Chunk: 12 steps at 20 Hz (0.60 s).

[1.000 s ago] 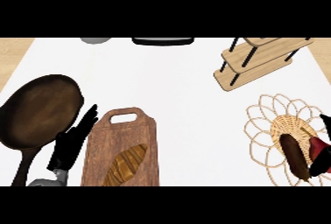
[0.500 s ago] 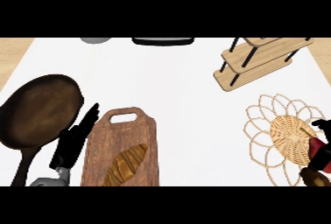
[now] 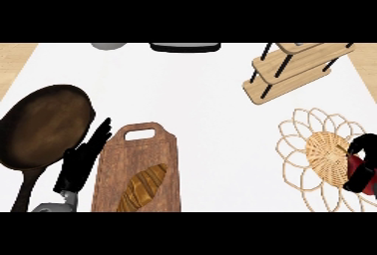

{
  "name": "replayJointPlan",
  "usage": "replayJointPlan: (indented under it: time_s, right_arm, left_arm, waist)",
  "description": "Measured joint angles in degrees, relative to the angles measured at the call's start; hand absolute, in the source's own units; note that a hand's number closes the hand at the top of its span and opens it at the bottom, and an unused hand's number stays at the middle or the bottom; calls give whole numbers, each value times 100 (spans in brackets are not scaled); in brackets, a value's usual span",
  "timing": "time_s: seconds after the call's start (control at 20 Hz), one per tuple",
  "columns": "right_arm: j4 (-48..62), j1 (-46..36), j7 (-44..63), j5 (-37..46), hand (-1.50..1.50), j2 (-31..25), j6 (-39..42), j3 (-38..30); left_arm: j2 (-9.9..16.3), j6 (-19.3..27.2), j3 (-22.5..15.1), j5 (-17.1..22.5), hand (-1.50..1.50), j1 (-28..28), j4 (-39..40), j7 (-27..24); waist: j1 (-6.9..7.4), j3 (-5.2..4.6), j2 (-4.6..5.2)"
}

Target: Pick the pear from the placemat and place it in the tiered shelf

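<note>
The woven placemat lies at the right of the counter. At its right edge my right hand is curled round a dark red pear, of which only a small part shows between the black fingers. The hand is partly cut off by the view's right edge. The wooden tiered shelf stands at the back right, well apart from the hand. My left hand rests open, fingers straight, between the pan and the cutting board at the lower left.
A dark frying pan lies at the far left. Beside it is a wooden cutting board with a bread loaf. A grey object and a black object sit at the back edge.
My right hand has moved slightly to the left with the pear, over the placemat's right edge. The left hand has stayed still.
</note>
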Motion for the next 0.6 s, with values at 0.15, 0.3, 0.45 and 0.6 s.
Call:
replayJointPlan:
  time_s: [0.15,0.3,0.45,0.6]
  right_arm:
    - [-173,56,82,157,150,84,-165,17]
    - [-506,123,191,218,150,68,-200,-80]
    - [-761,82,-62,136,150,-62,-160,-158]
    - [-650,-66,-1247,-253,150,-565,-20,-313]
  left_arm:
    - [-52,27,5,-54,0,-9,-75,142]
    - [-110,29,-19,-134,0,31,-119,152]
    - [-95,-44,75,-106,0,-6,36,-46]
    - [-141,-21,28,-130,0,15,-38,2]
  waist:
    - [-8,8,6]
    - [-15,44,22]
    - [-19,64,28]
    - [15,78,39]
